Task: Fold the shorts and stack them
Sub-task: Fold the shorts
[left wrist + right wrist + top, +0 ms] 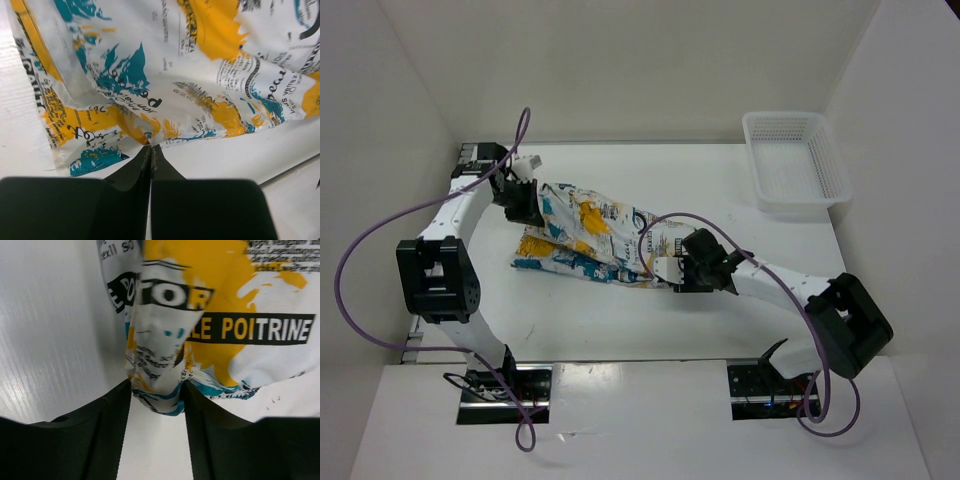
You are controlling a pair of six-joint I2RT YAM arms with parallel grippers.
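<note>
Shorts (595, 235), soft white cloth printed with yellow-orange and teal patches and dark lettering: bunched lengthwise on the white table (650, 330), slightly toward 9 o'clock of centre. I see the left gripper (151, 146) pressed together, pinching their 10 o'clock end. The right gripper (156, 388) is closing around a bunched fold at their 4 o'clock end. White plastic mesh basket (798, 205) at 2 o'clock, well apart.

The right gripper (157, 390) occupies the lower frame, its two black fingers (100, 435) set apart. A bunched fold of the shorts (235, 295) fills the gap between them and touches both inner faces. Beyond the gripper the cloth spreads out, showing yellow-orange patches, teal edging and dark lettering. The white table (50, 325) lies left of the gripper.
</note>
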